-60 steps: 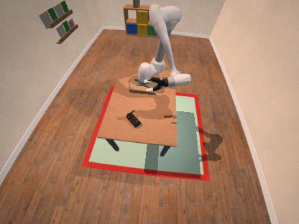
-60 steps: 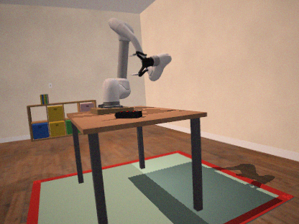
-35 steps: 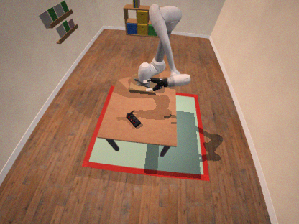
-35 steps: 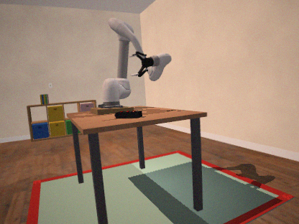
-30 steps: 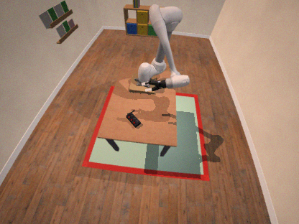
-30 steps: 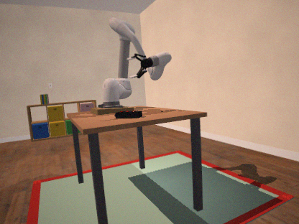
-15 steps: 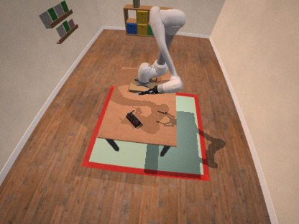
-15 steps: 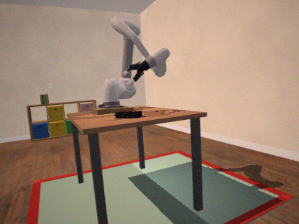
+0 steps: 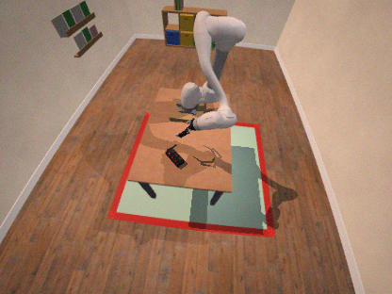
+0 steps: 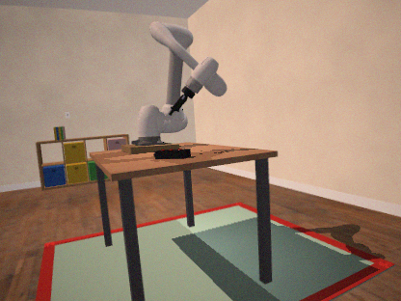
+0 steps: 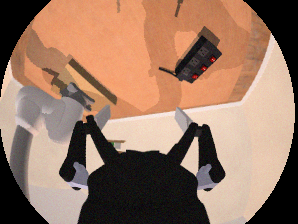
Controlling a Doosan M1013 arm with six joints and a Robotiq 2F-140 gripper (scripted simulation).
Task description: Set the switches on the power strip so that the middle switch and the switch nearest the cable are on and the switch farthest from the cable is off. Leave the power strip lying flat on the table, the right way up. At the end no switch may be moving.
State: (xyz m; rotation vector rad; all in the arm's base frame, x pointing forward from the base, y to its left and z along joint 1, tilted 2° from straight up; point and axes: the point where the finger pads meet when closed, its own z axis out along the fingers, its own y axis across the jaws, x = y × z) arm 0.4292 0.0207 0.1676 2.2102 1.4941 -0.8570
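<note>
From above, power strip (image 9: pixel 175 157) lies flat on the wooden table (image 9: pixel 146 170), near the table's middle and set diagonally, red switches facing up; which end carries the cable cannot be made out at this size. Gripper (image 9: pixel 184 130) hangs in the air between the arm's base and the strip, well apart from it, angled down toward it, presumably an approach pose for pressing switches. Side view: strip (image 10: pixel 172 153) sits right way up on the table (image 10: pixel 231 155); gripper (image 10: pixel 175 108) is high above it, nothing touching. Wrist view: both fingers are spread to full width with nothing between them; strip (image 11: pixel 198 60) appears ahead and to the right, so the tool is not yet lined up over the switches.
</note>
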